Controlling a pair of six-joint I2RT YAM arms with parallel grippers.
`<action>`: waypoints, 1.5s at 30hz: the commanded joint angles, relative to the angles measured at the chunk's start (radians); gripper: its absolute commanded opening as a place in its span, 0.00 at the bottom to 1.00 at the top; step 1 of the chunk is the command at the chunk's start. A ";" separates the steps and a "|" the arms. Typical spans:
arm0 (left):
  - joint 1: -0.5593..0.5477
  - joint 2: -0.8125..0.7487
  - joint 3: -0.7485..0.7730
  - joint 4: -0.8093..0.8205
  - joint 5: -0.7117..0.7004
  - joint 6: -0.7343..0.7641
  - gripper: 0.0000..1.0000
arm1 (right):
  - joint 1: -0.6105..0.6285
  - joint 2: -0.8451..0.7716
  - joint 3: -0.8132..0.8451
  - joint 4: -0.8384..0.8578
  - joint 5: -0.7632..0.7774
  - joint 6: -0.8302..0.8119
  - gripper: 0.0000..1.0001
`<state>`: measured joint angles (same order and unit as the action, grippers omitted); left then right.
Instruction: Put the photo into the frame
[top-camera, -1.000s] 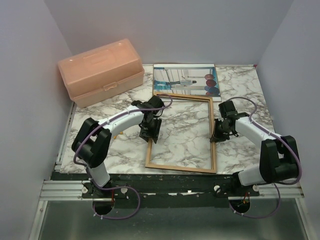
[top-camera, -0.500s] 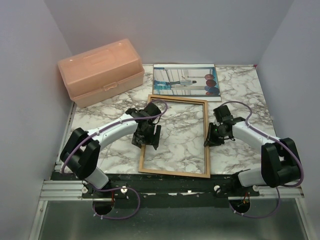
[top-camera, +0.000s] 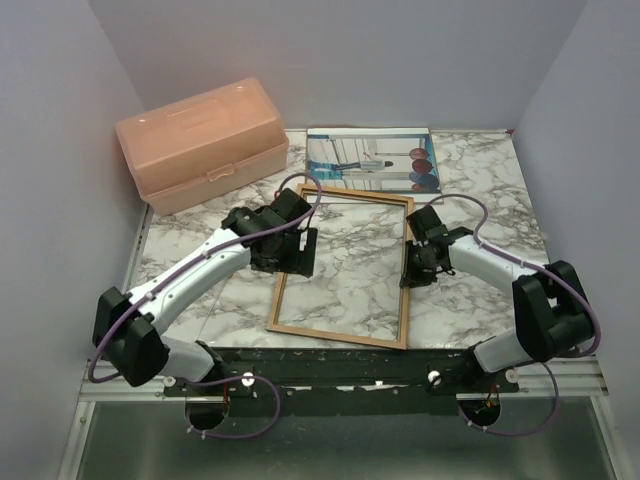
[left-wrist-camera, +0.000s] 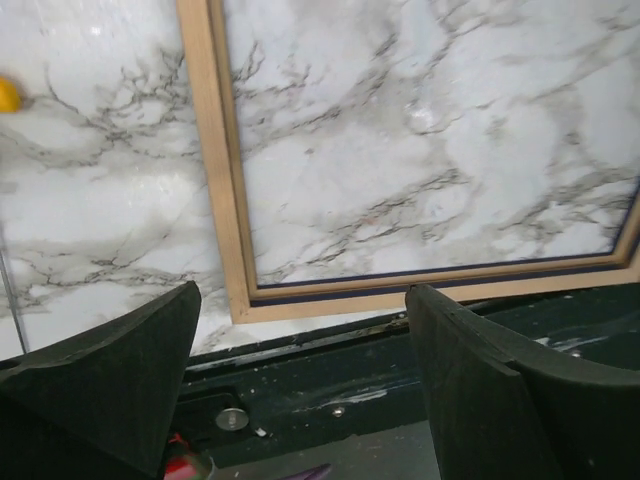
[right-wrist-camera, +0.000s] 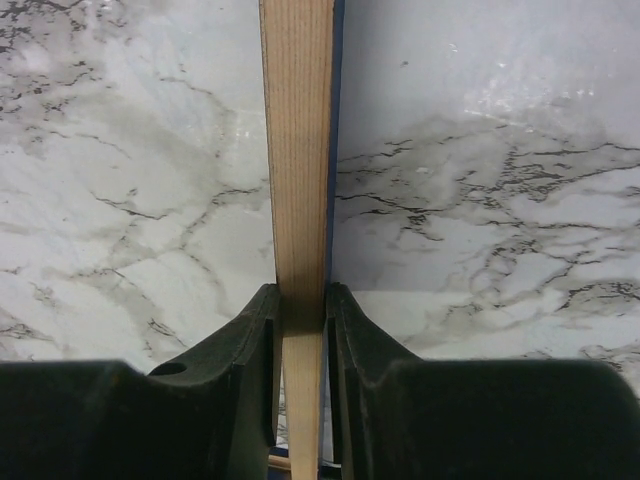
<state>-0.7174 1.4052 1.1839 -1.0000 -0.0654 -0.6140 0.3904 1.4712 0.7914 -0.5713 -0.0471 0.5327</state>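
The frame (top-camera: 335, 337) lies mid-table with its light wood face up, marble showing through its pane. My right gripper (top-camera: 412, 272) is shut on the frame's right rail (right-wrist-camera: 297, 150), one finger on each side of the wood at the right gripper (right-wrist-camera: 300, 300). My left gripper (top-camera: 290, 250) hangs open over the left rail, touching nothing. In the left wrist view the left gripper (left-wrist-camera: 303, 300) spreads wide above the frame's near left corner (left-wrist-camera: 240, 300). The photo (top-camera: 372, 160) lies flat at the back of the table, beyond the frame.
A peach plastic box (top-camera: 200, 140) stands shut at the back left. The table's dark near edge (left-wrist-camera: 330, 370) runs just below the frame's near rail. A small yellow object (left-wrist-camera: 6, 93) sits on the marble left of the frame. Walls close in on both sides.
The frame has slid left, pulled by the right gripper. The left gripper has opened wide, let go of the left rail and drawn back leftward.
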 joint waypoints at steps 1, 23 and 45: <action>0.003 -0.111 0.076 0.046 0.037 0.041 0.88 | 0.072 0.029 0.043 -0.013 0.097 0.013 0.26; 0.039 -0.253 -0.169 0.332 0.191 -0.028 0.95 | 0.196 -0.003 0.170 -0.106 0.332 0.001 0.67; 0.064 -0.317 -0.323 0.450 0.260 -0.067 0.94 | -0.031 -0.082 0.058 0.072 -0.087 0.054 0.99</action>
<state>-0.6563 1.1007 0.8722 -0.5877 0.1715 -0.6682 0.3641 1.3617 0.8307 -0.5163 -0.0952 0.6018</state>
